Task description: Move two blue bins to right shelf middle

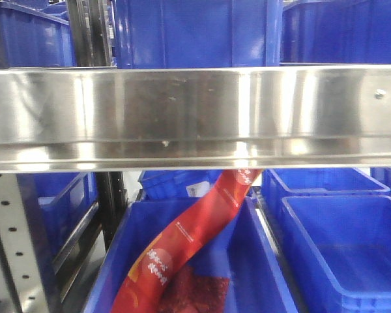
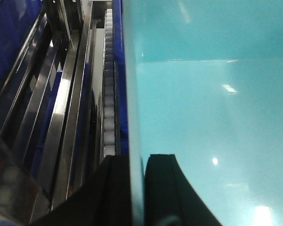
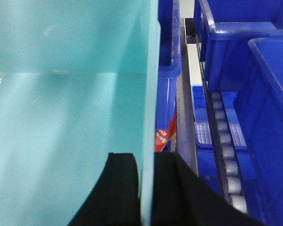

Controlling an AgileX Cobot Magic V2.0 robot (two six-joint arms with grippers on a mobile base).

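A: Gripping opposite walls, both arms? Left gripper (image 2: 137, 188) pinches the left wall of the pale sky-blue plastic tub (image 2: 203, 117), a finger each side.

B: Yes. Right gripper (image 3: 145, 188) is clamped over its right wall (image 3: 148, 94), likely to carry it level. Tub fills both wrist views, above dark-blue crates (image 3: 236, 42).

A: Shiny stainless-steel shelf rail (image 1: 195, 117) spans centre frame; no pale tub visible there.

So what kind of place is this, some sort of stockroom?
Most likely a warehouse or stockroom: metal racking with a shiny steel rail, rows of dark blue storage bins, and roller tracks between them. Both grippers clamp a pale blue bin wall.
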